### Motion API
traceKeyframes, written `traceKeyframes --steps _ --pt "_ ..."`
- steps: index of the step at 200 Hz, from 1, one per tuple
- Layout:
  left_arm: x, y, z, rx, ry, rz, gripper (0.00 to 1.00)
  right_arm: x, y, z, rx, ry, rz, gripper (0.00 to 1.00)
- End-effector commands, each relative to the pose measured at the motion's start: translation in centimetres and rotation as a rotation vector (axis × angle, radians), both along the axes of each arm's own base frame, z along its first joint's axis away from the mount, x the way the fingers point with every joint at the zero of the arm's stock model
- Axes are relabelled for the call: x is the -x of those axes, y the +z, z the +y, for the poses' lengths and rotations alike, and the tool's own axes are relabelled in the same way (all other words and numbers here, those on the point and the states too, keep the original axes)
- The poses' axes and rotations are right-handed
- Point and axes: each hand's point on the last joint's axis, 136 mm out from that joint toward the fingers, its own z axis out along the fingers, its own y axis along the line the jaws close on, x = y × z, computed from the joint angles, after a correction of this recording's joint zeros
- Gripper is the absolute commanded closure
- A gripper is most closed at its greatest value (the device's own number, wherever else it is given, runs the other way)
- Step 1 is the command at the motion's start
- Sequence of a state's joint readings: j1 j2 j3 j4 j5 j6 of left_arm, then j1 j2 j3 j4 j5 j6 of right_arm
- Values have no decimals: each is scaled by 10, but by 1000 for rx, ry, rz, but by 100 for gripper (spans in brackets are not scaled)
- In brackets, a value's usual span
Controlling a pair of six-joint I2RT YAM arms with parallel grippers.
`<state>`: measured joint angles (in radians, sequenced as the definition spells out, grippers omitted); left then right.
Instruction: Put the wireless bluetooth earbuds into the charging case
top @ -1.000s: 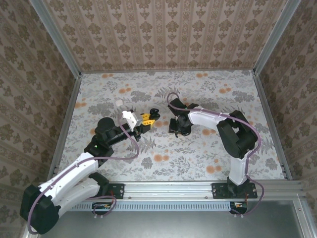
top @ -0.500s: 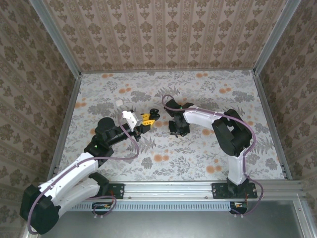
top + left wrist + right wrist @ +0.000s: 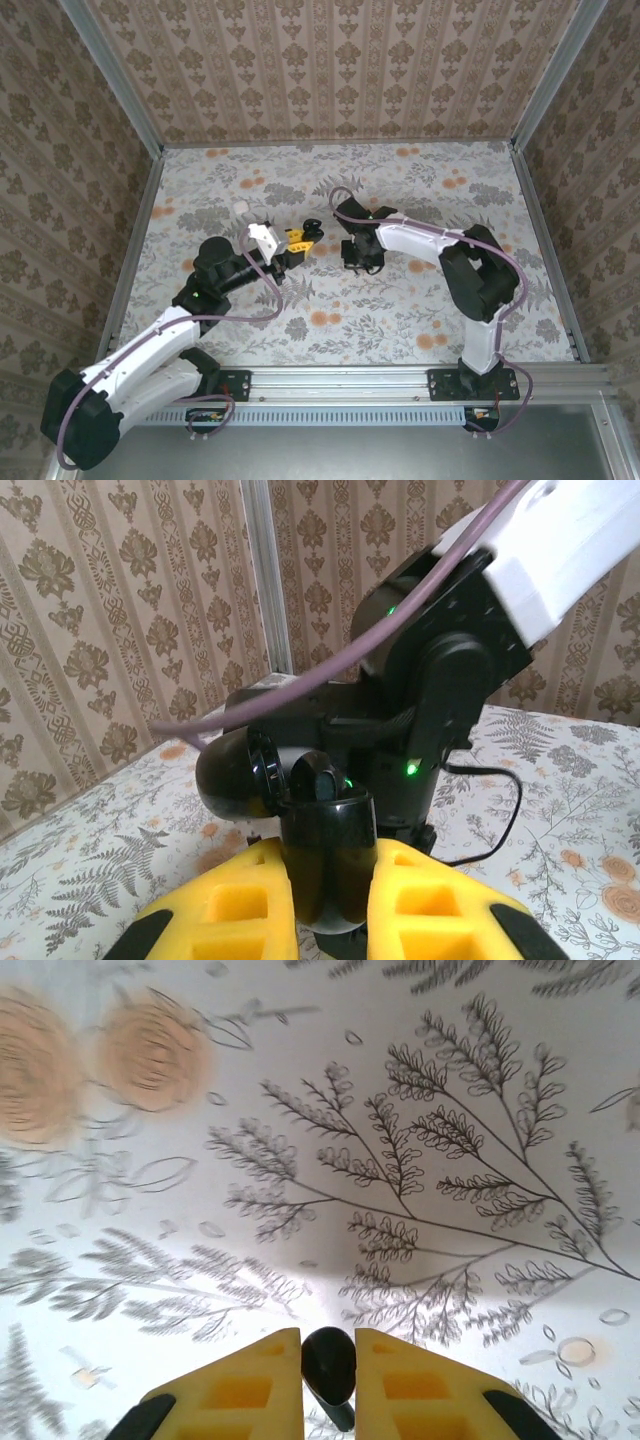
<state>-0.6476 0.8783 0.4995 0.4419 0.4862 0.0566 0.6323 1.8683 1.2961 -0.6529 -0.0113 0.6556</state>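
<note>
Starting at the left: left gripper [image 3: 297,237] has its yellow pads pressed onto the charging case [image 3: 313,229], pinching the lower body. In the left wrist view the case [image 3: 325,855] stands upright between the pads of that gripper [image 3: 328,905], with its lid [image 3: 235,780] swung open toward 10 o'clock and the mouth facing up and away from the wrist. Whether a piece already sits inside the dark cavity can't be told. From above, the left fingers and the case's long axis point toward roughly 2 o'clock, with the case held above the table [image 3: 420,200]. Moving right: right gripper [image 3: 357,262] hangs low over the floral surface, fingers pointing down. Its wrist view shows the two yellow pads of the right gripper [image 3: 328,1345] closed on a small black earbud [image 3: 330,1370], rounded end toward 12 o'clock and narrow end toward 6 o'clock, so its long axis runs along the fingers. Whether the earbud is clear of the table can't be told. Key relation: from the right gripper the open case lies at about 10 o'clock in the top view, near but apart. The right arm carries the piece, so it is likely the one to travel while the left presents the case. The earbud probably needs tilting to meet the case mouth.
</note>
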Motion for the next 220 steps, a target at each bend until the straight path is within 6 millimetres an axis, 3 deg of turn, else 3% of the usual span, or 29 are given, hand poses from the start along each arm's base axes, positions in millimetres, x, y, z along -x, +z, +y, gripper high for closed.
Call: traceKeyframes --steps 1,66,89,95,146,220 --pt "5 13 -4 43 -29 -43 100 -8 40 2 -76 10 -104 85" --pt "0 15 -11 64 -48 -23 100 -10 125 -2 -252 32 -351 86" --pt "-1 14 -14 77 -50 -16 100 -8 144 -5 -340 26 -420 87" --pt "-2 14 -15 79 -51 -14 100 -5 159 -6 -373 30 -457 87" --pt "-8 9 -21 111 -51 -4 100 7 197 0 -499 104 -531 87" --pt "3 30 -25 190 -113 -109 100 30 282 10 -743 200 -745 90"
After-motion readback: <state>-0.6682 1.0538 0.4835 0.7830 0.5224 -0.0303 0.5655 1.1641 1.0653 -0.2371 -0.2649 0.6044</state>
